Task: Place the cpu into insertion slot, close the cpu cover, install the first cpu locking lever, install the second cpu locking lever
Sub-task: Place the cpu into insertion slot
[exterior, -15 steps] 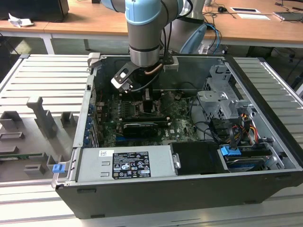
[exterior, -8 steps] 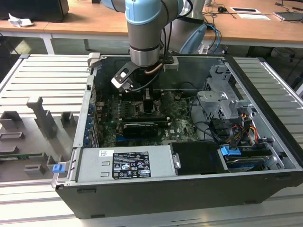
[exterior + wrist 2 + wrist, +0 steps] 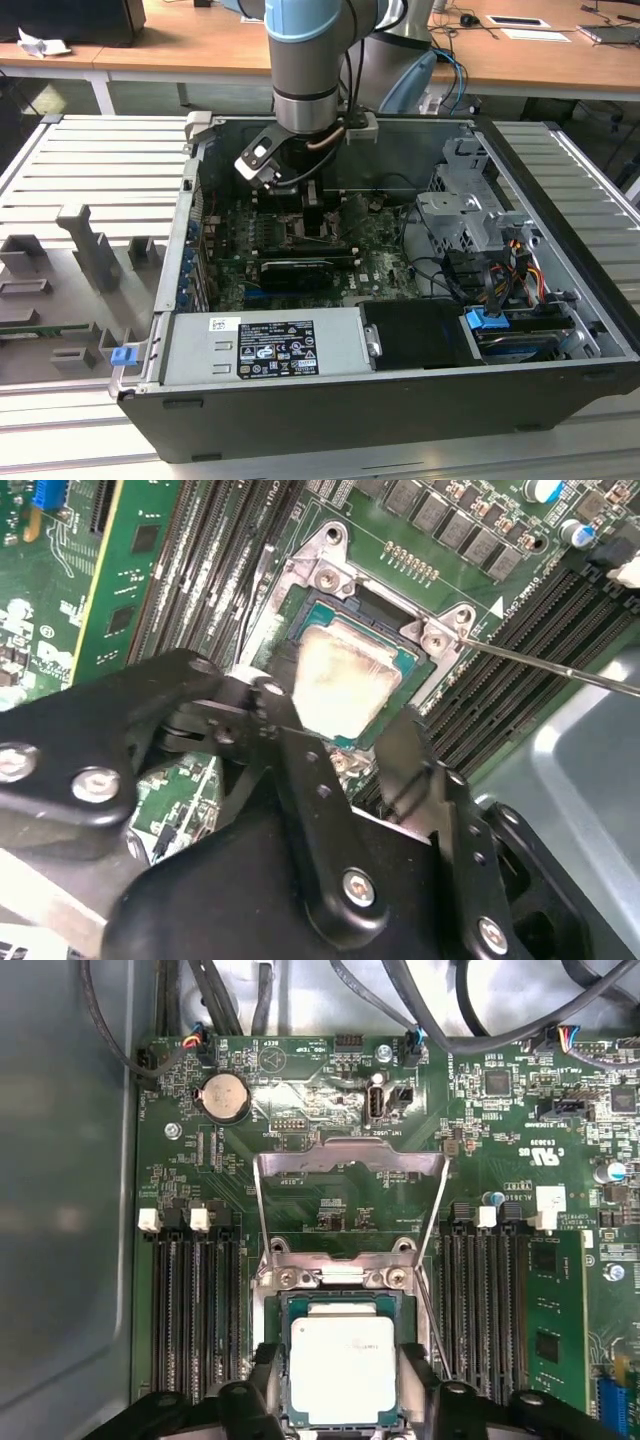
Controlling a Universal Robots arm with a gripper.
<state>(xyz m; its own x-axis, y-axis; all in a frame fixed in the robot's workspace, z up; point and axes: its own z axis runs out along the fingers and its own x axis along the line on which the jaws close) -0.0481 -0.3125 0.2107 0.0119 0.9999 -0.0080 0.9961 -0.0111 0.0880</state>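
Observation:
The cpu [image 3: 342,1365], a pale silvery square, lies level in the insertion slot [image 3: 340,1300] on the green motherboard. In the second wrist view the cpu [image 3: 345,685] looks smeared and the slot's [image 3: 345,605] dark edge shows beyond it. My gripper [image 3: 342,1405] straddles the chip, with one black finger [image 3: 268,1390] clear of each of two opposite edges. The cpu cover [image 3: 350,1156] is swung open and stands up behind the socket. A thin locking lever [image 3: 550,666] sticks out unlatched beside it. In the exterior view the gripper [image 3: 310,215] reaches down into the open computer case.
Black memory slots [image 3: 190,1310] flank the socket on both sides, and a green card [image 3: 555,1320] stands in the right bank in the first wrist view. A coin battery [image 3: 225,1095] and cables [image 3: 400,990] lie beyond the cover. The case holds a power supply [image 3: 265,345] and a drive cage [image 3: 470,210].

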